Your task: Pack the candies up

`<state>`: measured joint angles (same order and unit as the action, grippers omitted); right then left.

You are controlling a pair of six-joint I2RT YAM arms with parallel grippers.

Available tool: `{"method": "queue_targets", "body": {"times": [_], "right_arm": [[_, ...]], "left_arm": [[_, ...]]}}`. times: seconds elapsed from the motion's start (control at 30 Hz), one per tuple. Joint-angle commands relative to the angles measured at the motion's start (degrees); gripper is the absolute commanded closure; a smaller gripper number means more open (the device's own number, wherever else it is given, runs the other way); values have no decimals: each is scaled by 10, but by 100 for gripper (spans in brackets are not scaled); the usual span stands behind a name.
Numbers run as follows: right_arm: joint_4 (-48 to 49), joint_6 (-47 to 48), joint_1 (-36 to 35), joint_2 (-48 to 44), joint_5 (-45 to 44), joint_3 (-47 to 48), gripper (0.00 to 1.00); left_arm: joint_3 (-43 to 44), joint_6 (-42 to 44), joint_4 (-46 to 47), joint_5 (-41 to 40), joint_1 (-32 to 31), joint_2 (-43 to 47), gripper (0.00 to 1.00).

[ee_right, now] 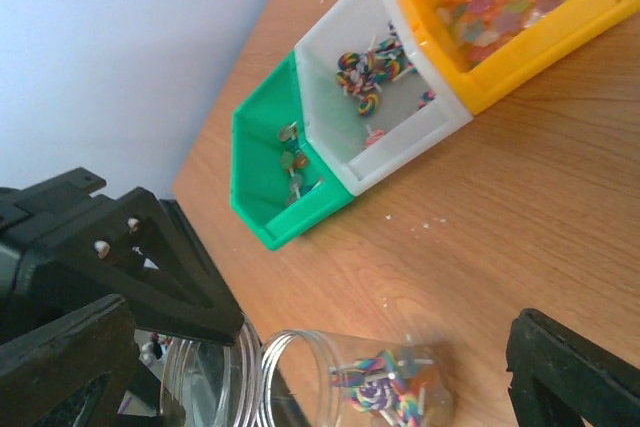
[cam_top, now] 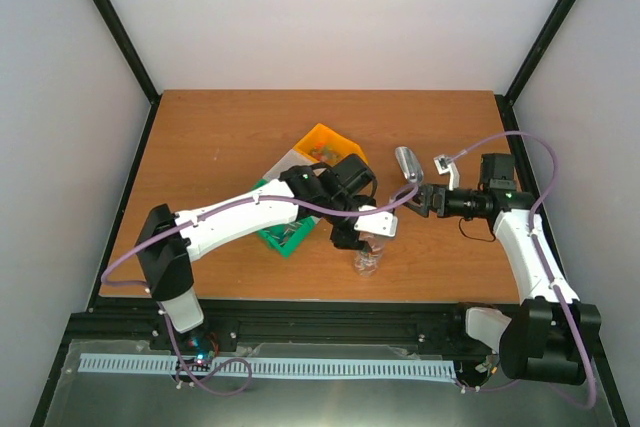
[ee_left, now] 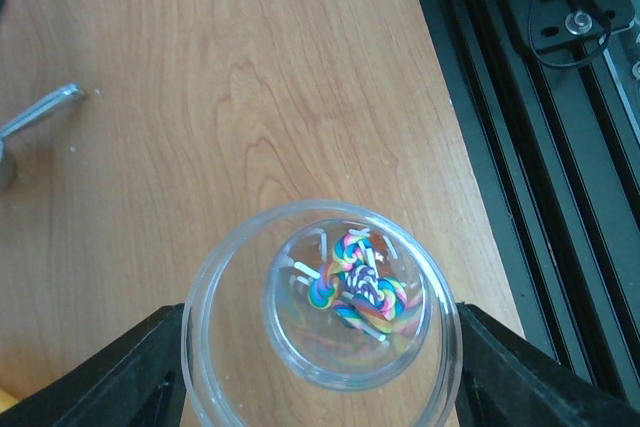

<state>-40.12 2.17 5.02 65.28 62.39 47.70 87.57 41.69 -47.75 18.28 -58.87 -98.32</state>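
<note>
Wood table [cam_top: 220, 137], far centre: three bins [ee_right: 440, 112], candies [ee_right: 365, 72] in each. My left claw [ee_left: 320, 367] is clamped on the jar [ee_left: 230, 277], near centre, with few striped candies inside. My right claw [cam_top: 420, 199] is spread wide, empty, right of the jar. Packing judged barely begun.

Plain enclosed booth, evenly lit
White walls [cam_top: 330, 7] on three sides; black corner posts [cam_top: 110, 17]; warm wooden table [cam_top: 220, 127]; black rail [cam_top: 330, 322] along its near edge.

A robot test cell in a lab. White panels [cam_top: 330, 7] wall in a wooden table [cam_top: 220, 127]. 2 arms bolt to an aluminium rail [cam_top: 330, 322].
</note>
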Motion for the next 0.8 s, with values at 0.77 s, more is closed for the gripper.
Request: {"method": "queue_targets", "body": {"times": [0.77], "right_arm": [[-7,10,36,12,-33,8,0]], "left_arm": [[-25,-12,-1,18,-3,-49,50]]}}
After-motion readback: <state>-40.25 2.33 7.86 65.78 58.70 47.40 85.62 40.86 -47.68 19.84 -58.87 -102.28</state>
